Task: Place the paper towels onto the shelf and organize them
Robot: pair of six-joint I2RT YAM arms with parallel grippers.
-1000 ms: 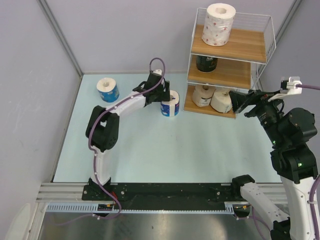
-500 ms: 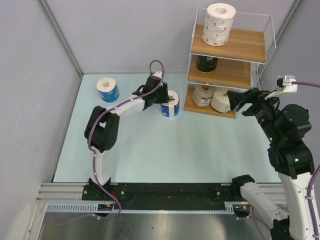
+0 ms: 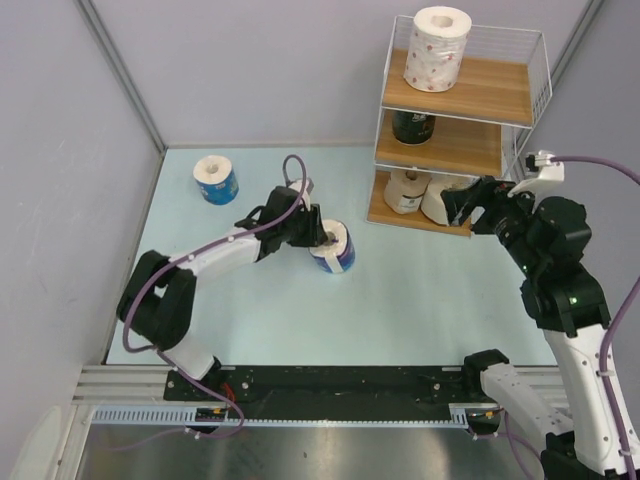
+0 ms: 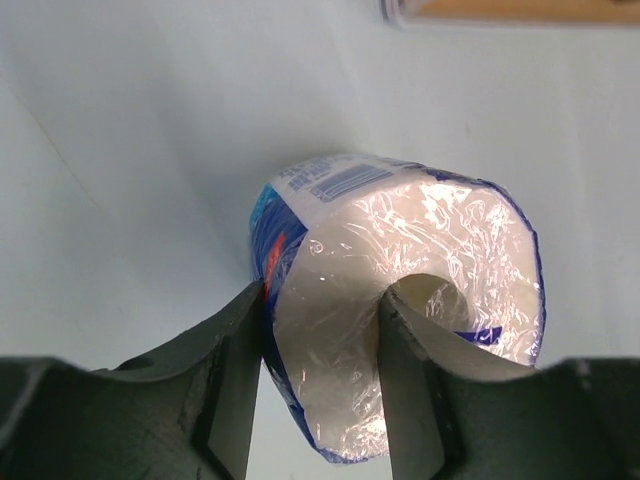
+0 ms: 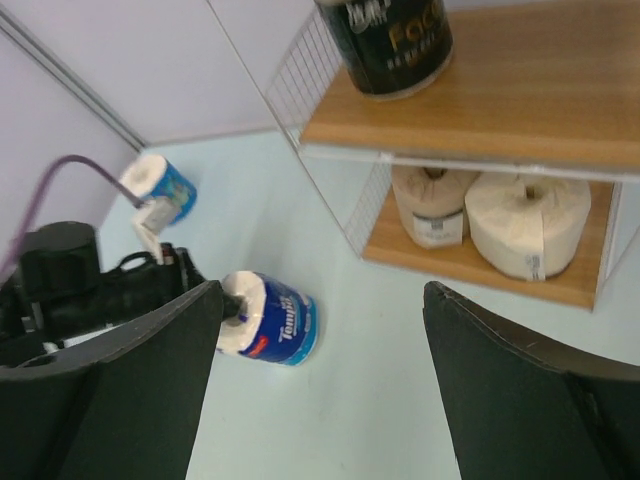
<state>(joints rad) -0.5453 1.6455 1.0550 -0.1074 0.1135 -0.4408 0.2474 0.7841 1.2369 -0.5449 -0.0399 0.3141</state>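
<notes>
My left gripper is shut on a blue-wrapped roll, one finger in its hollow core and one on its outside, seen close in the left wrist view; the roll is tilted on the pale blue table. The second blue-wrapped roll stands at the back left. The shelf holds the white red-speckled roll on top, the dark roll in the middle, the tan-brown roll and cream roll at the bottom. My right gripper is open and empty beside the bottom tier.
Grey walls close in the table on the left, back and right. The shelf's white wire frame stands close to my right gripper. Bare table lies in front of the shelf.
My left gripper has pulled the blue roll toward the near side and tilted it. My right arm has shifted left and down a little, still open.
</notes>
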